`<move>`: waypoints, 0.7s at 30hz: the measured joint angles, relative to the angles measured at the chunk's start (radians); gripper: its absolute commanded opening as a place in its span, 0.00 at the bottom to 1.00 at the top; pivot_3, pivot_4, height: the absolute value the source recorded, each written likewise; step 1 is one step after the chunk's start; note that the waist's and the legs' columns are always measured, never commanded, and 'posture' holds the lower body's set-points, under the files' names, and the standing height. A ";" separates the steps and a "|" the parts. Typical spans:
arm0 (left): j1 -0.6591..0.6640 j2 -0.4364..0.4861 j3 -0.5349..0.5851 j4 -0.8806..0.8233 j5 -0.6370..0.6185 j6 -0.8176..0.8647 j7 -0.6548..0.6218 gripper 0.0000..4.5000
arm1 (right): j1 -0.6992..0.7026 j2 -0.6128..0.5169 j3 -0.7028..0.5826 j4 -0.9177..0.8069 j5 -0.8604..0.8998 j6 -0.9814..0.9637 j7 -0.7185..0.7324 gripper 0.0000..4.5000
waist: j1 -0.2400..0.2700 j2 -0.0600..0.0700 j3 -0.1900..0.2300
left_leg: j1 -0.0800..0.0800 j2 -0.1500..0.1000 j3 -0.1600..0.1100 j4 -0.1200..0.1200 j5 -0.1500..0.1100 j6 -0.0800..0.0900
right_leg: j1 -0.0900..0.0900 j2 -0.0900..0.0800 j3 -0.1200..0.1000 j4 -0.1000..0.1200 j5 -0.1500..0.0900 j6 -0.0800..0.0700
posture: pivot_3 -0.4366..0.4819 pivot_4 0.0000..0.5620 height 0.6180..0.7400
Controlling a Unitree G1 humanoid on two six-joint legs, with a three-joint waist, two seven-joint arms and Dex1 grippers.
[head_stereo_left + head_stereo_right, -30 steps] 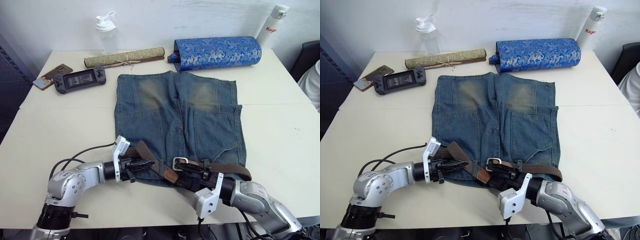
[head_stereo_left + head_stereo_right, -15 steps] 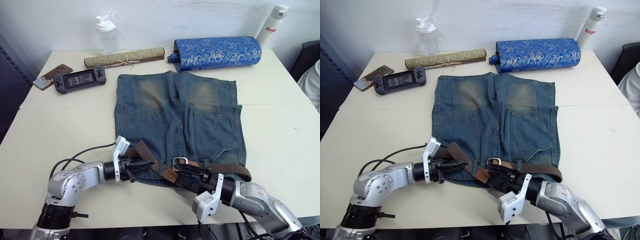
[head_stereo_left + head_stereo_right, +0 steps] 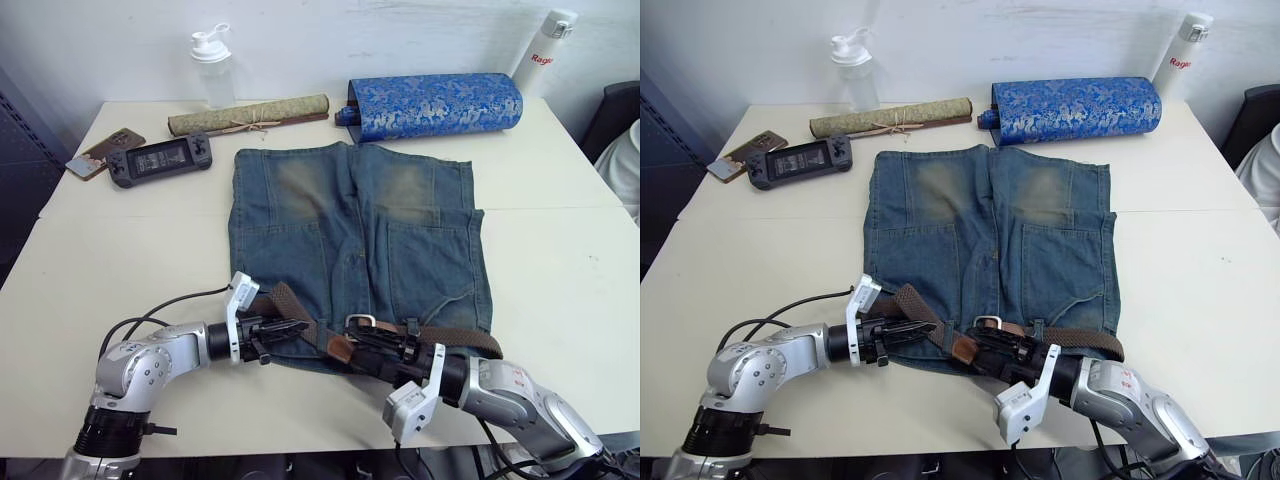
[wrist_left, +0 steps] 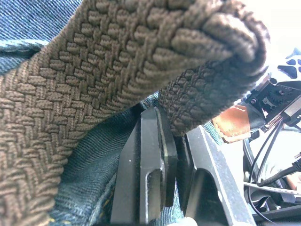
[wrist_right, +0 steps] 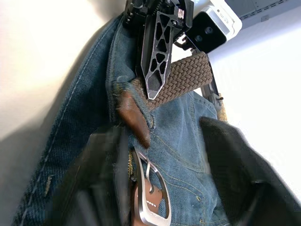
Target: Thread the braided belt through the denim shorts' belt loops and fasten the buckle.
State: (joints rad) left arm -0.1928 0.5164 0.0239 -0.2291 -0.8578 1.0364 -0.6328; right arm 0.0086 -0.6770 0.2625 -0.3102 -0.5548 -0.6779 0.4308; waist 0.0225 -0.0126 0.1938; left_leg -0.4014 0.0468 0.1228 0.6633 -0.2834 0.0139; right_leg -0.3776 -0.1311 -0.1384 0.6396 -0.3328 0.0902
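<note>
The denim shorts (image 3: 360,230) lie flat on the table, waistband toward me. The braided belt (image 3: 460,338) runs along the waistband under a belt loop (image 3: 411,327) to the silver buckle (image 3: 360,322). Its other end bends up in a brown fold (image 4: 108,70) at the left and ends in a tan leather tab (image 3: 341,348). My left gripper (image 3: 303,326) is shut on the belt just below that fold. My right gripper (image 3: 375,345) is open, its fingers (image 5: 235,183) spread on either side of the buckle (image 5: 149,193) and tab.
At the far edge lie a blue brocade roll (image 3: 432,104), a tied scroll (image 3: 248,114), a handheld console (image 3: 160,158), a phone (image 3: 103,150), a shaker bottle (image 3: 212,65) and a white bottle (image 3: 543,50). A person's sleeve (image 3: 625,160) is at the right edge.
The right arm has risen slightly near the table's front edge. The belt, the buckle and the left gripper have stayed in place.
</note>
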 measured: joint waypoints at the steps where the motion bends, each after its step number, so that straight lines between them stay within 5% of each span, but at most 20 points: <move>1: 0.000 0.000 0.000 0.000 0.000 0.001 0.000 0.00 | -0.003 0.000 0.000 0.000 0.000 0.000 0.002 0.08 | 0.000 0.000 0.000 | 0.000 0.000 0.000 0.000 0.000 0.000 | 0.000 0.000 0.000 0.000 0.000 0.000 | 0.48 0.27 0.82; 2: -0.001 0.000 0.002 0.001 0.000 0.001 0.001 0.00 | -0.004 -0.001 0.000 0.000 0.000 0.000 0.005 0.01 | 0.000 0.000 0.000 | 0.000 0.000 0.000 0.000 0.000 0.000 | 0.000 0.000 0.000 0.000 0.000 0.000 | 0.48 0.27 0.82; 13: -0.002 -0.005 0.004 0.002 0.005 -0.003 0.006 0.00 | -0.019 -0.004 0.002 0.000 0.024 0.017 0.051 0.01 | 0.000 0.000 0.000 | 0.000 0.000 0.000 0.001 0.000 0.000 | 0.000 0.000 0.000 0.001 0.000 0.000 | 0.48 0.27 0.82; 14: 0.000 -0.006 0.003 0.000 0.008 -0.011 0.005 0.18 | -0.019 -0.004 0.003 0.000 0.036 0.027 0.059 0.00 | 0.000 0.000 0.000 | 0.000 0.000 0.000 0.001 0.000 0.000 | 0.000 0.000 0.000 0.001 0.000 0.000 | 0.48 0.27 0.82; 16: 0.005 -0.003 0.002 -0.015 0.015 -0.028 -0.006 0.29 | -0.019 -0.004 0.005 0.000 0.072 0.048 0.075 0.00 | 0.000 0.000 0.000 | 0.000 0.000 0.000 0.001 0.000 0.000 | 0.000 0.000 0.000 0.002 0.000 0.000 | 0.48 0.27 0.82; 20: 0.006 0.007 0.008 -0.086 0.010 -0.033 -0.011 0.69 | -0.018 -0.004 0.004 0.000 0.125 0.074 0.090 0.00 | 0.000 0.000 0.000 | 0.000 0.000 0.000 0.001 0.000 0.000 | 0.000 0.000 0.000 0.002 0.000 0.000 | 0.48 0.27 0.82; 21: 0.008 0.008 0.017 -0.100 0.004 -0.031 -0.009 0.69 | -0.019 -0.004 0.004 0.000 0.131 0.077 0.091 0.00 | 0.000 0.000 0.000 | 0.000 0.000 0.000 0.001 0.000 0.000 | 0.000 0.000 0.000 0.002 0.000 0.000 | 0.48 0.27 0.82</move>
State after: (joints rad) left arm -0.1852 0.5245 0.0410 -0.3292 -0.8538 1.0056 -0.6416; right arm -0.0099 -0.6805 0.2663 -0.3103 -0.4238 -0.6007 0.5214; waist 0.0223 -0.0126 0.1938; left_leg -0.4014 0.0470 0.1227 0.6644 -0.2834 0.0140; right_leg -0.3776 -0.1315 -0.1382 0.6413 -0.3330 0.0900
